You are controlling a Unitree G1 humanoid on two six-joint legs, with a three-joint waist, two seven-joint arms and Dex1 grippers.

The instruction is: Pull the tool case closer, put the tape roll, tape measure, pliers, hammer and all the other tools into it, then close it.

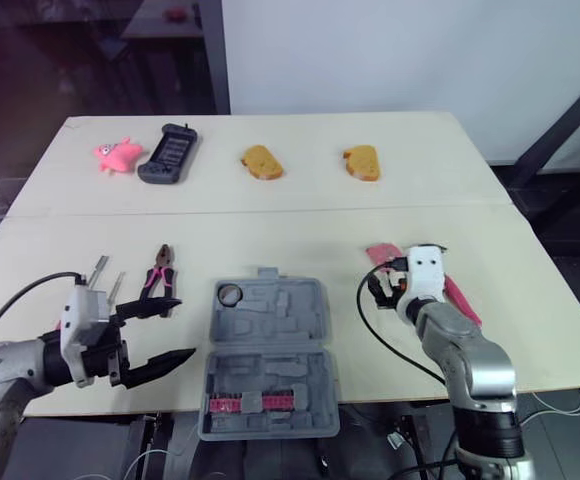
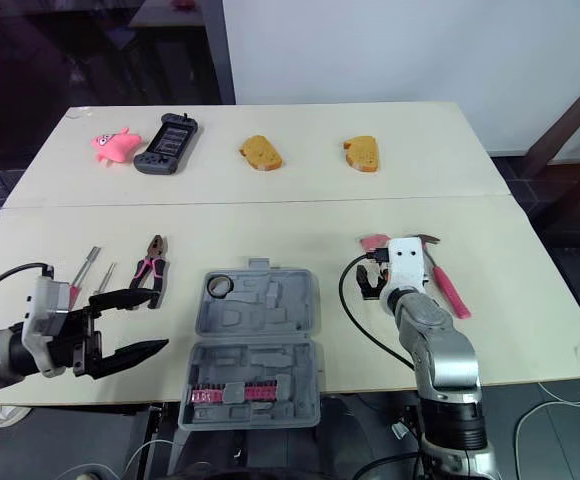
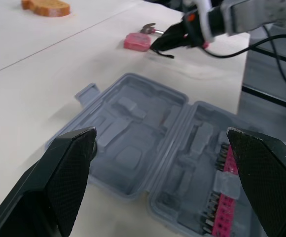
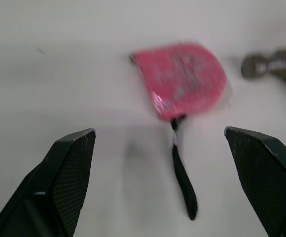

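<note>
Tool case (image 1: 270, 350): open at the near edge of the surface (image 1: 310, 230), holding the tape roll (image 1: 230, 294). Pliers (image 1: 158, 275), tape measure (image 4: 182, 79), hammer (image 1: 460, 295): outstanding, on the surface. Left hand (image 1: 182, 328) and right hand (image 4: 159, 133): both spread, empty; the right is over the tape measure.

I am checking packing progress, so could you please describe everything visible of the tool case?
The tool case is grey, plastic-looking, and lies open flat on the table between the two arms, hinged across its middle. Both halves have moulded recesses, mostly empty. A latch tab juts from the far edge. The far half holds a small dark ring in its left corner; the near half holds a pink strip of bits. Its near edge seems to overhang the table front. Nothing else touches it.
</note>
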